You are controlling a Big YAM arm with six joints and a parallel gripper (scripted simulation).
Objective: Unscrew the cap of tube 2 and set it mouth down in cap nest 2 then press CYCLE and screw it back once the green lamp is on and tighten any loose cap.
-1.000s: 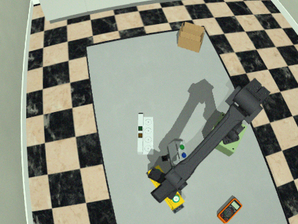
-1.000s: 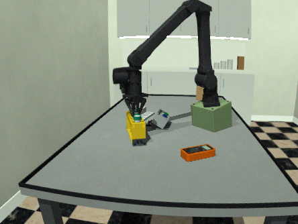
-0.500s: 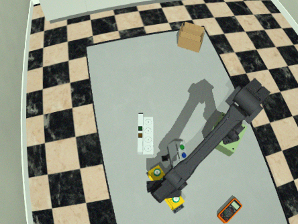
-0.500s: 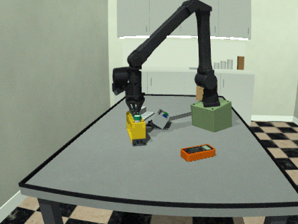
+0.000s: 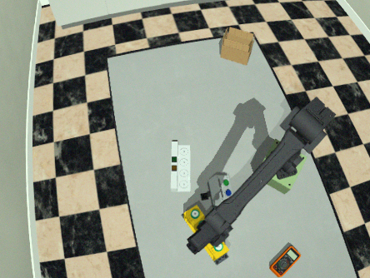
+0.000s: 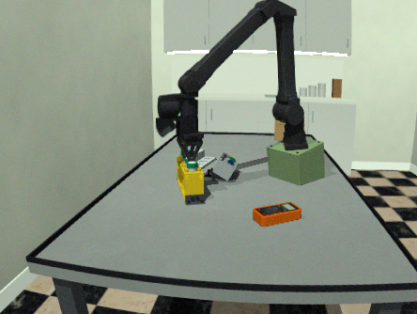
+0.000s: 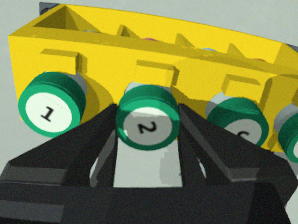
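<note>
The yellow decapping station (image 7: 153,50) holds green-rimmed caps marked with numbers. In the wrist view cap 1 (image 7: 52,104) is at the left, cap 2 (image 7: 148,117) in the middle, cap 3 (image 7: 241,121) to its right, and a fourth cap (image 7: 290,135) is cut off by the right edge. My gripper (image 7: 147,113) is shut on cap 2, one dark finger on each side of it. From above, the arm covers the station's middle (image 5: 206,229); only two end caps show (image 5: 194,215). The side view shows the gripper (image 6: 189,157) pointing down over the station (image 6: 190,180).
The white cap tray (image 5: 181,167) with four empty nests and two dark lamps lies left of the key housing with the green key (image 5: 226,182) and blue key (image 5: 228,192). An orange multimeter (image 5: 285,260) lies at the front right. A cardboard box (image 5: 237,46) stands at the far edge. The green arm base (image 6: 296,161) is at the right.
</note>
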